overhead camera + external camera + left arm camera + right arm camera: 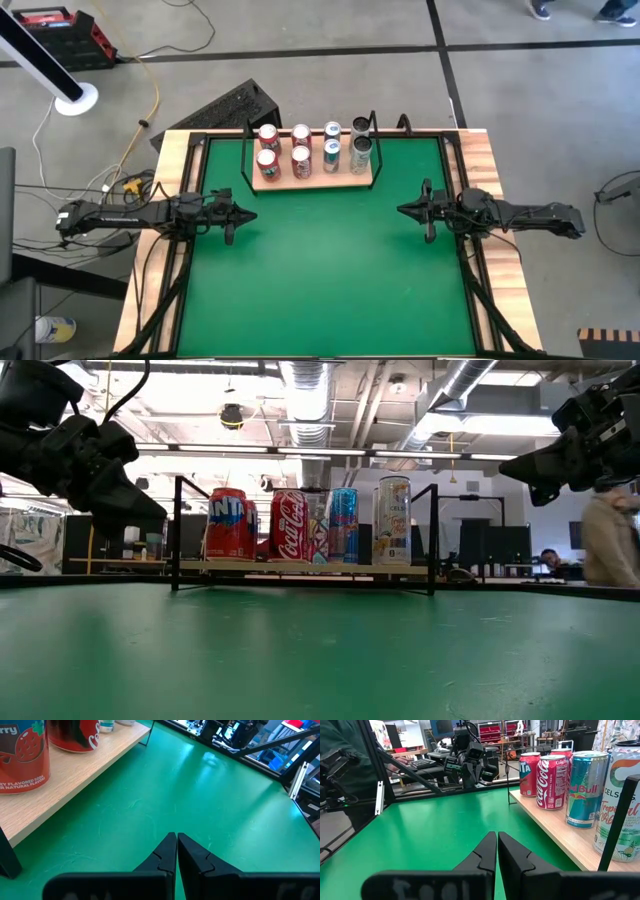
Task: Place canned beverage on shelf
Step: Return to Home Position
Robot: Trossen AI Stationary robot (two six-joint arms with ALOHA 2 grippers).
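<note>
With all the soda cans [301, 160] on the shelf [316, 182], the left tool [248, 213] and right tool [403, 210], both pinched together, should stay still.

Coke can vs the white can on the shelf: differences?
Colour: the Coke can is red, the white can is white with yellowish print. Shape: the white can is taller and narrower than the Coke can. Place: the Coke can stands inside the row, the white can at the end nearer the right arm. Both stand upright on the shelf.
</note>
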